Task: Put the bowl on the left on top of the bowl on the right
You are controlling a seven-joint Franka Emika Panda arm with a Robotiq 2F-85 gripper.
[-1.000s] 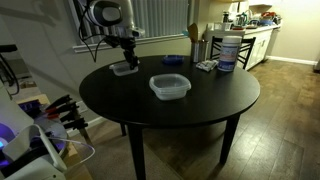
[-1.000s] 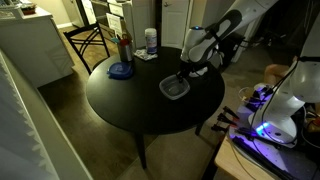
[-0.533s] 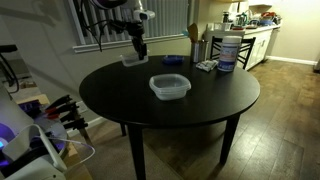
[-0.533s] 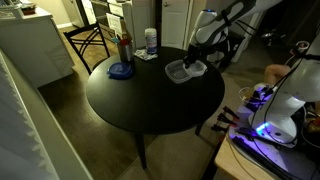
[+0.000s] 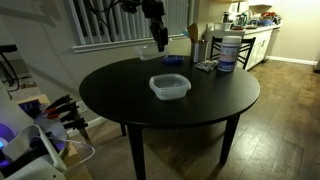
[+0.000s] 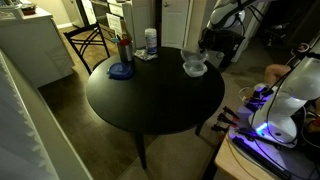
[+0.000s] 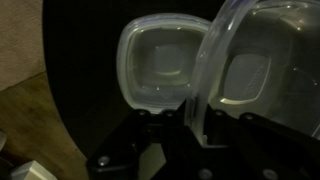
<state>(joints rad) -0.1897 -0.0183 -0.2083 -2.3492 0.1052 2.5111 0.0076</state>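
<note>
A clear plastic bowl sits on the round black table. From the wrist view it lies below me. My gripper is high above the table's far side, shut on the rim of a second clear bowl. That bowl hangs tilted in the air and also shows in an exterior view, under the gripper. In that view I can make out the bowl on the table.
A blue lid lies at the table's far side, also seen in an exterior view. A white canister and a holder with kitchen utensils stand near it. A chair stands beyond the table.
My gripper has lifted the held bowl off the table and carried it up and across, towards the bowl that rests on the table. That bowl has not moved.
</note>
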